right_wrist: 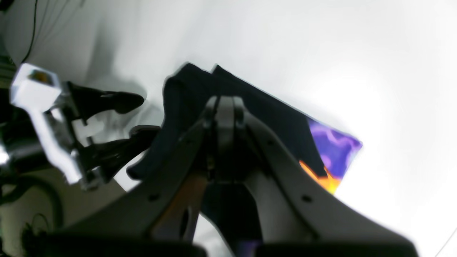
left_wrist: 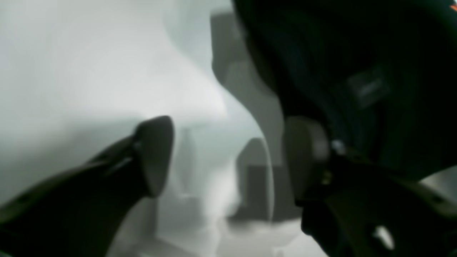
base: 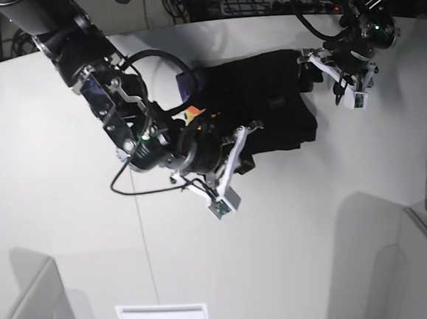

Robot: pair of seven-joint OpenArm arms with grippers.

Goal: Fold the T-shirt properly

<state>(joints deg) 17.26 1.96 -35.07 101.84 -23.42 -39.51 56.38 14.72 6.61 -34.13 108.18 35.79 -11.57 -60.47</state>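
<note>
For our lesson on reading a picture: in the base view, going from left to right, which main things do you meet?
Right arm's wrist camera → black T-shirt → left arm's fingers → left arm's wrist camera.

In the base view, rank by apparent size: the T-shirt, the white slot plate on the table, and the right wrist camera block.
1. T-shirt, by far the largest.
2. Slot plate.
3. Camera block, smallest, though it sits higher and nearer the camera, so its look is inflated.

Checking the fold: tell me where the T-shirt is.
In the base view the T-shirt lies bunched on the white table, upper centre, between the right gripper and the left gripper.
</note>
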